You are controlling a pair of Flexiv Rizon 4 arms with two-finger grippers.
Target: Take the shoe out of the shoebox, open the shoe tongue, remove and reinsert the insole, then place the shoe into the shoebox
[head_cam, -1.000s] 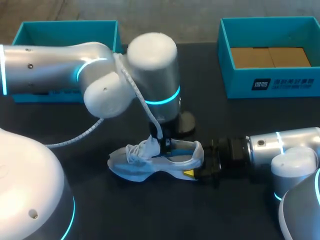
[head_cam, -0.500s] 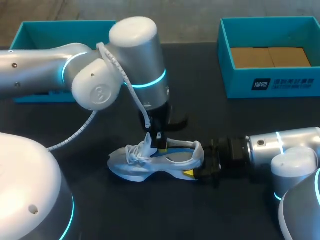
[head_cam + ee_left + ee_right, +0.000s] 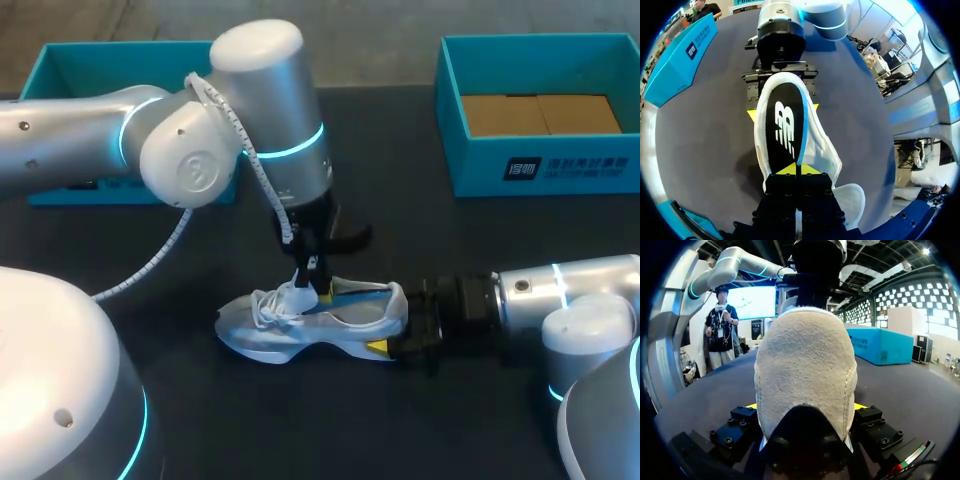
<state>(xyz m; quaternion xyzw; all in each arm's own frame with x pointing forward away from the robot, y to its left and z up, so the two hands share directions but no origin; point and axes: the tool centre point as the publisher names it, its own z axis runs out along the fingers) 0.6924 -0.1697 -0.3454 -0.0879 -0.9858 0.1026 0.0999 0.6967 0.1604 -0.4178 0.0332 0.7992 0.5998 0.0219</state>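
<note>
Upward and toward its own side, the left arm has moved since the earlier frames. Its left gripper (image 3: 312, 272) now stands higher over the shoe (image 3: 300, 325), at the tongue end of the opening. The shoe itself, the right arm and the right gripper (image 3: 400, 340) have not shifted.

The shoe lies on its sole on the dark table (image 3: 480, 420), well apart from the teal shoebox (image 3: 455, 150) at the far right and from the other teal box (image 3: 60, 65) at the far left. In the left wrist view the left gripper's fingers are pressed together on the forward edge of the black insole (image 3: 785, 130), which otherwise lies flat in the shoe, its heel end against the right gripper. In the right wrist view the right gripper's two fingers clamp the heel of the shoe from both sides.

The main risk appears to be the thin pinch. The left gripper holds only the insole's edge, so the insole could slip free if it sticks to the shoe's floor as the arm lifts. A pull angled too far from the heel could also drag the whole shoe and twist it in the right gripper's clamp, or fold the insole against the tongue and laces. A steady lift while the heel is held seems the safer course.
</note>
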